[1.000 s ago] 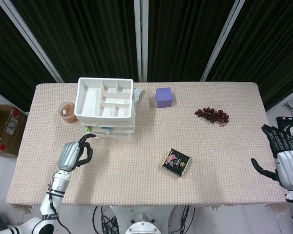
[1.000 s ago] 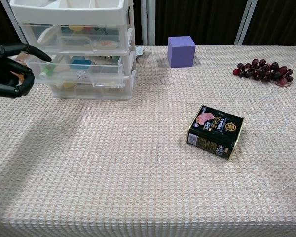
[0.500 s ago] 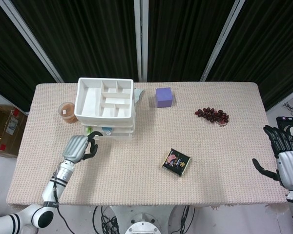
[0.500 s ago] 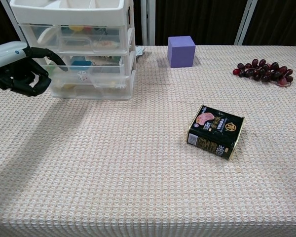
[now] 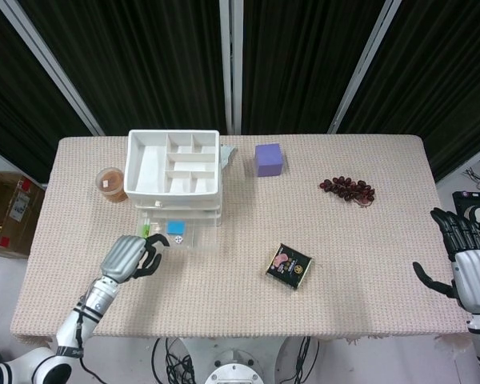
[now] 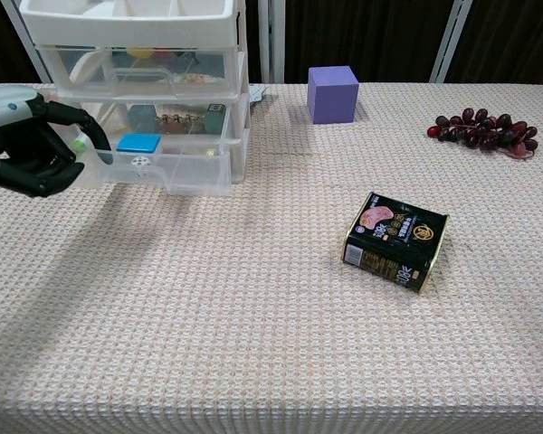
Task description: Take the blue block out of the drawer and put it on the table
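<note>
So the middle drawer [image 6: 154, 167] at upper left had been pulled out by the left hand [image 6: 36, 145], fingers hooked on its front; the blue block [image 6: 138, 142] was finally exposed. The right hand [image 5: 464, 264] was left spread, empty.

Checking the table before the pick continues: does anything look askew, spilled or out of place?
Only the black food tin stands out: it lies flat at an angle to the table's edges. The clear plastic drawer juts from the white drawer unit, which the task needs, with the blue block inside. Nothing is spilled.
</note>
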`<state>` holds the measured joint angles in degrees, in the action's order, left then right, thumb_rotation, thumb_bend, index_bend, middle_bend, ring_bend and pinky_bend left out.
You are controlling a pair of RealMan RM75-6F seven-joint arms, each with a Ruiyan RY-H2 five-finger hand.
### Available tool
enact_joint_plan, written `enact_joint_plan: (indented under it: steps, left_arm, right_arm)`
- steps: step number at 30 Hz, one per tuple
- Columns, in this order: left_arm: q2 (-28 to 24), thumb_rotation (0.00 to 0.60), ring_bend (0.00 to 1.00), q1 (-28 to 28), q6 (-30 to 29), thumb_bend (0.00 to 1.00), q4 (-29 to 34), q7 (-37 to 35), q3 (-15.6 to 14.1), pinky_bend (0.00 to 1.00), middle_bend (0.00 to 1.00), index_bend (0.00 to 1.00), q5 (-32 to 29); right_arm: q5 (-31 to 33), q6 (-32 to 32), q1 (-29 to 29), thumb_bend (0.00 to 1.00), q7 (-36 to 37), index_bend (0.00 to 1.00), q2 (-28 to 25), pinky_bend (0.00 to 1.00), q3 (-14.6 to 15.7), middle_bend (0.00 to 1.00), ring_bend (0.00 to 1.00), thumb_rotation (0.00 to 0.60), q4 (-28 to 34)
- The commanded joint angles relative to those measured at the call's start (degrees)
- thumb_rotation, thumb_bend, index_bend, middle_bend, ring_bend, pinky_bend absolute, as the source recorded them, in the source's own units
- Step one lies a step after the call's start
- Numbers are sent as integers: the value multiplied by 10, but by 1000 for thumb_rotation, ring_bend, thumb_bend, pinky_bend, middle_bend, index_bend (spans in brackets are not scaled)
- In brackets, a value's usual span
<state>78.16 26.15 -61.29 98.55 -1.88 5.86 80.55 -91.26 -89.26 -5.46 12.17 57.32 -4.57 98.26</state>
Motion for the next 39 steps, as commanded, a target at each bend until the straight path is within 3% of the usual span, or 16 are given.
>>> enact_joint_plan:
  steps: [1,6,13,17,24,32,39]
  left_arm:
    - [-8,600,911,1,7,510,12,-2,-8,1000,746,407,-2]
    - [-24,600,901,1,6,476,29,7,-14,1000,718,281,-1]
    - [-61,600,892,-11,-21,449,62,14,-22,1000,703,266,14]
    - [-79,600,891,-4,-39,420,67,17,-2,1000,714,285,23]
    - [-65,600,904,73,41,329,0,103,37,1000,763,356,-15]
    - [-32,600,910,116,82,264,-46,184,39,1000,771,365,-66]
    - [-15,600,917,131,90,249,-49,204,33,1000,783,372,-82]
  right_arm:
    - [-1,-2,1,225,-1,0,-1,0,0,62,0,600,1]
    - [-2,-4,2,225,0,0,-3,0,-1,62,0,600,3]
    - [2,-7,7,225,4,0,-4,0,1,62,0,600,0]
    - [2,-8,7,225,4,0,-7,0,0,62,0,600,0]
    - [-8,-10,4,226,4,0,-8,0,-1,62,0,600,2]
    - [1,-6,7,225,8,0,-5,0,0,62,0,600,-3]
    - [4,-3,6,225,6,0,-5,0,-1,62,0,600,-3]
